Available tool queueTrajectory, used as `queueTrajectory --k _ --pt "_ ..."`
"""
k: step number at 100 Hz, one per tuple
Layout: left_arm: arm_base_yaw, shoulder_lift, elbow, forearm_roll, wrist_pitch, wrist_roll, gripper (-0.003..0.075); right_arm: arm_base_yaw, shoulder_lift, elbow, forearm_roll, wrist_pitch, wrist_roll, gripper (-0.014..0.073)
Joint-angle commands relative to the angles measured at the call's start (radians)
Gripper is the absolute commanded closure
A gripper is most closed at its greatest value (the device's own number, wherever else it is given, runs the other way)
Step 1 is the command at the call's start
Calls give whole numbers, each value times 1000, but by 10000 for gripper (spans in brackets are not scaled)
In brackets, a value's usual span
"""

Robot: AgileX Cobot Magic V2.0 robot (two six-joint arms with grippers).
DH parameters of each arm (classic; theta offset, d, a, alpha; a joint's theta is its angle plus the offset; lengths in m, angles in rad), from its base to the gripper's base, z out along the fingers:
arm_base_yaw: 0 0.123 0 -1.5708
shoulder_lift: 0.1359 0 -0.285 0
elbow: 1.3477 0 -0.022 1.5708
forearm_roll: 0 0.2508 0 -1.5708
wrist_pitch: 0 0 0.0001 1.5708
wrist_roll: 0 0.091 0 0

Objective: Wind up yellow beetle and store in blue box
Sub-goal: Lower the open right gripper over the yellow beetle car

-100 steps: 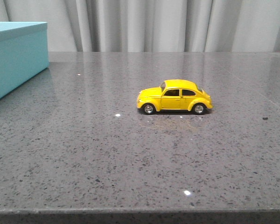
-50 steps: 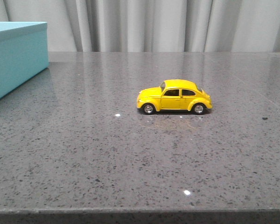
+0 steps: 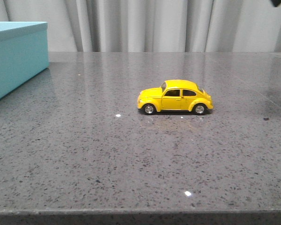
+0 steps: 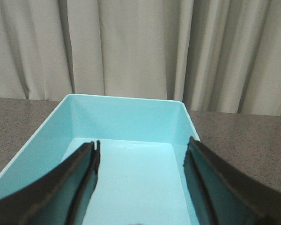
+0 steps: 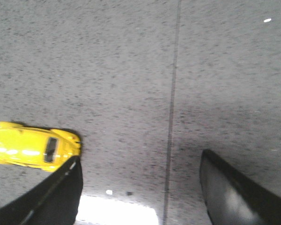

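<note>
The yellow beetle (image 3: 174,97) stands on its wheels near the middle of the grey table, nose to the left. It also shows in the right wrist view (image 5: 33,146), beside one finger. The blue box (image 3: 16,56) stands at the far left, lid off. My left gripper (image 4: 141,157) is open and empty above the box's bare inside (image 4: 131,178). My right gripper (image 5: 139,180) is open and empty, high above the table to the right of the car. Only a dark tip of it (image 3: 280,2) shows in the front view's top right corner.
A grey speckled stone table (image 3: 84,154) runs to its front edge at the bottom of the front view. A seam line (image 5: 172,93) crosses it. Pale curtains (image 3: 154,23) hang behind.
A dark tip of the right arm has come into the top right corner of the front view. The car and the box have not moved.
</note>
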Motion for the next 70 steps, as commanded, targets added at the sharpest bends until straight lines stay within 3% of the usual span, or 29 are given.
queueTrajectory --k 1,23,70 --pt "-3 14 -37 -25 -79 -8 332 33 32 -85 4 -2 52 57" --pt "-3 14 -37 -36 -79 -8 332 112 143 -186 4 82 156 57" --pt "-3 14 -37 -36 -79 -8 332 231 269 -255 -14 111 274 57"
